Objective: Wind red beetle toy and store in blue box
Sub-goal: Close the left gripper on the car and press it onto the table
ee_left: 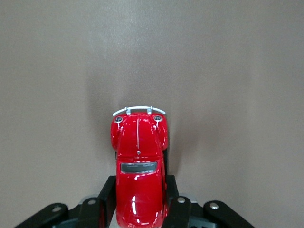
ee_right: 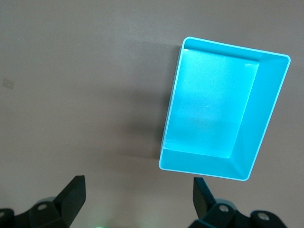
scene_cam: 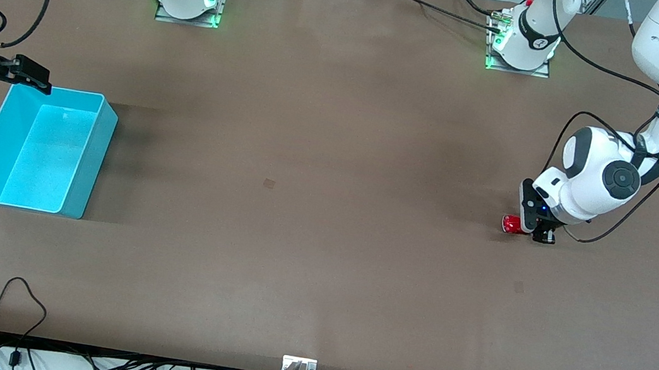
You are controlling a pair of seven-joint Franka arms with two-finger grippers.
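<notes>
Left gripper (scene_cam: 532, 228): down at the table, fingers clamped on the red beetle toy (scene_cam: 511, 224).
Right gripper (scene_cam: 32, 76): waiting, fingers spread, above the blue box (scene_cam: 85, 178).
Progress: toy gripped; box empty, storing remains.

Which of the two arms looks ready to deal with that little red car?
The left. Its left gripper already has a finger on each side of the red beetle toy on the table, while the open right gripper waits by the blue box, at the table's right-arm end.

Bare table (scene_cam: 301, 207) between toy and box
</notes>
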